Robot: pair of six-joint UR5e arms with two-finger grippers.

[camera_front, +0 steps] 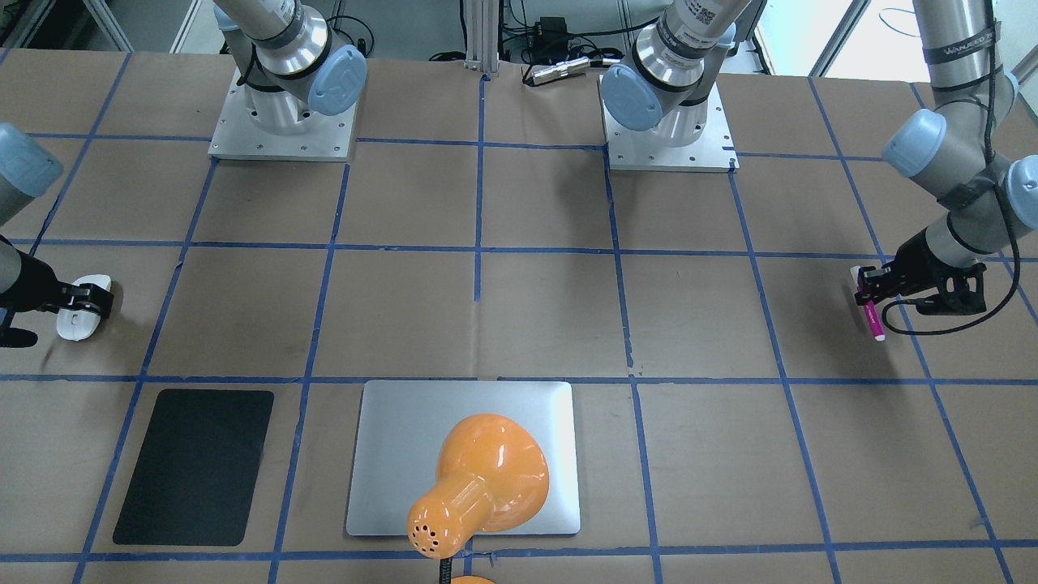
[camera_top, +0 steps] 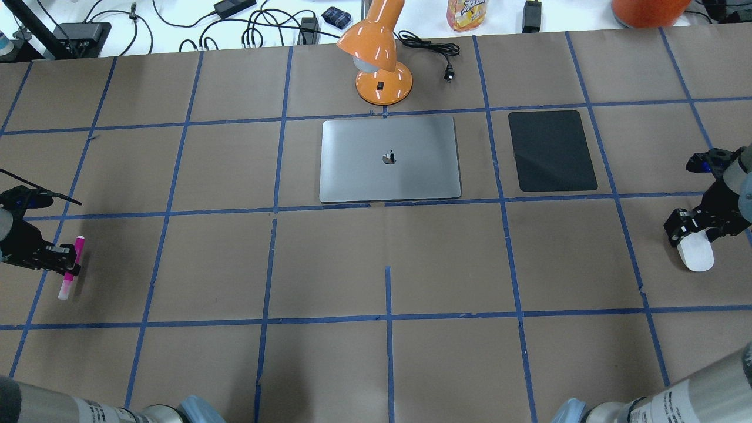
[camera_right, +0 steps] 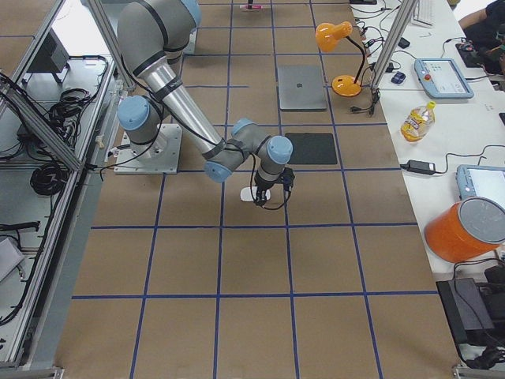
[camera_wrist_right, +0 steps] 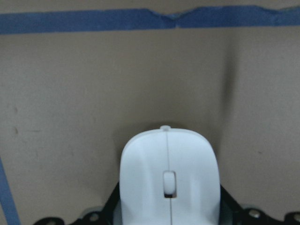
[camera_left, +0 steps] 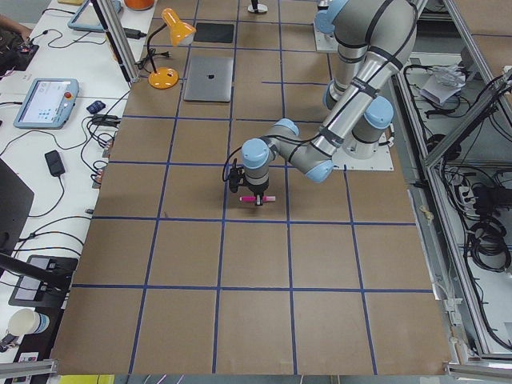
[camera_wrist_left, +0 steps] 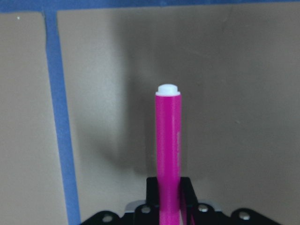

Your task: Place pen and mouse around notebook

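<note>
Upper centre of the overhead view: notebook (camera_top: 389,158) lying flat, long axis left to right, logo at its middle. Orange desk lamp (camera_top: 382,64) just beyond its upper edge; black mat (camera_top: 551,151) just beside it on the right, not touching. In the front-facing view, lamp shade hiding part of the notebook's lower half.

Far left edge, mid-height: pen (camera_top: 77,249) clamped at mid-body by the closed left gripper (camera_top: 66,262). Long axis near vertical in the frame, upper end leaning slightly right (contact with the table (camera_top: 388,258) not discernible).

Far right edge, mid-height: mouse (camera_top: 696,258) pinched across its sides by the closed right gripper (camera_top: 693,235). Long axis near vertical; in the right wrist view, wheel end pointing to the frame's top.

Both well apart from the notebook.
</note>
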